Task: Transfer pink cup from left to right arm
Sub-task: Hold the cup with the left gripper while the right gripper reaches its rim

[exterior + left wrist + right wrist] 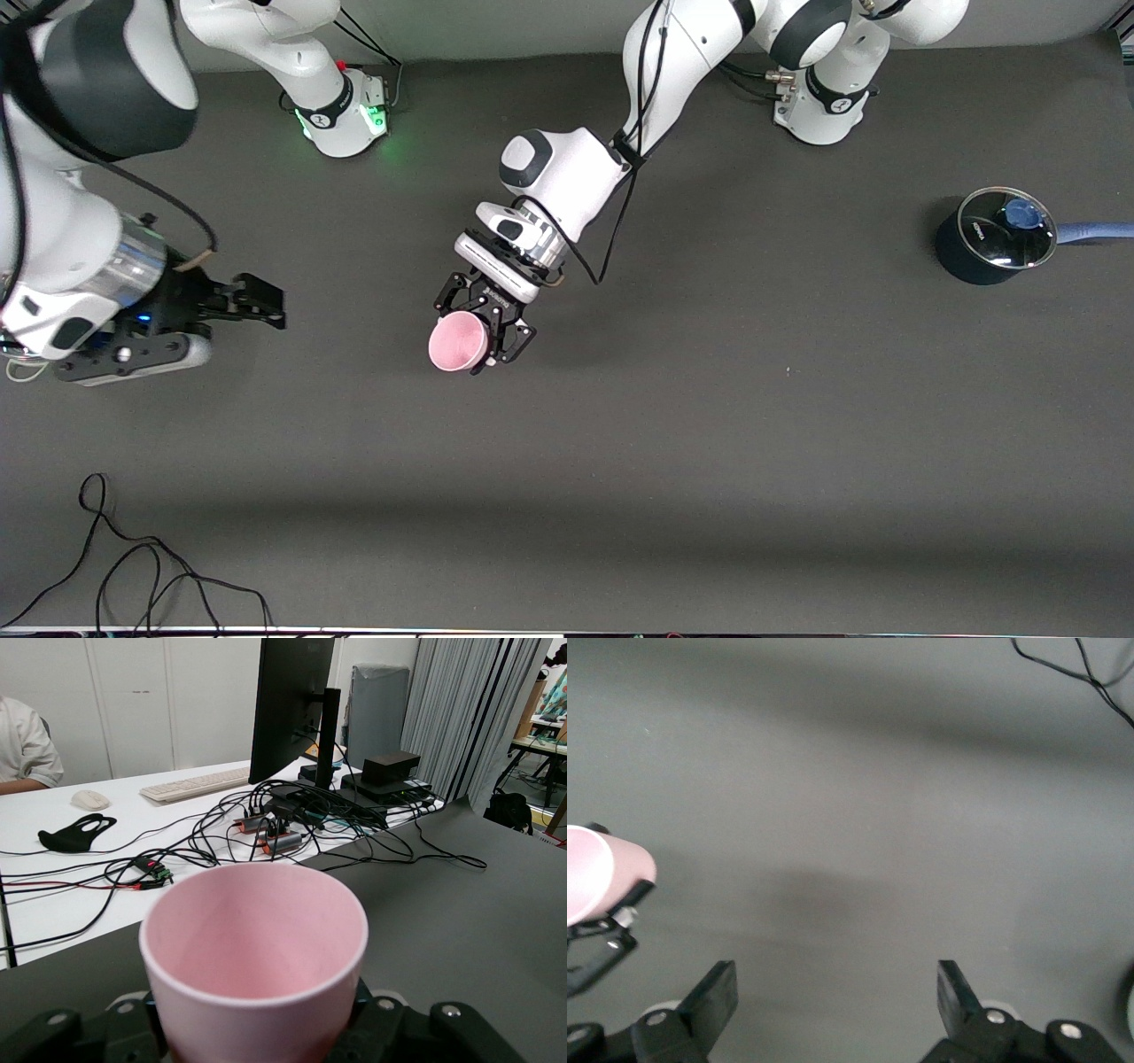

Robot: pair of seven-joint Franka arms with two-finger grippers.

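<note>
The pink cup is held in my left gripper over the middle of the table, its open mouth turned away from the wrist. In the left wrist view the cup fills the foreground, and the left gripper is shut on its lower body. My right gripper is open and empty, in the air toward the right arm's end of the table, apart from the cup. In the right wrist view the right gripper shows wide-open jaws, and the cup sits at the edge.
A dark blue pot with a glass lid and a blue handle stands toward the left arm's end. A loose black cable lies near the front edge at the right arm's end. A desk with a monitor and wires adjoins the table.
</note>
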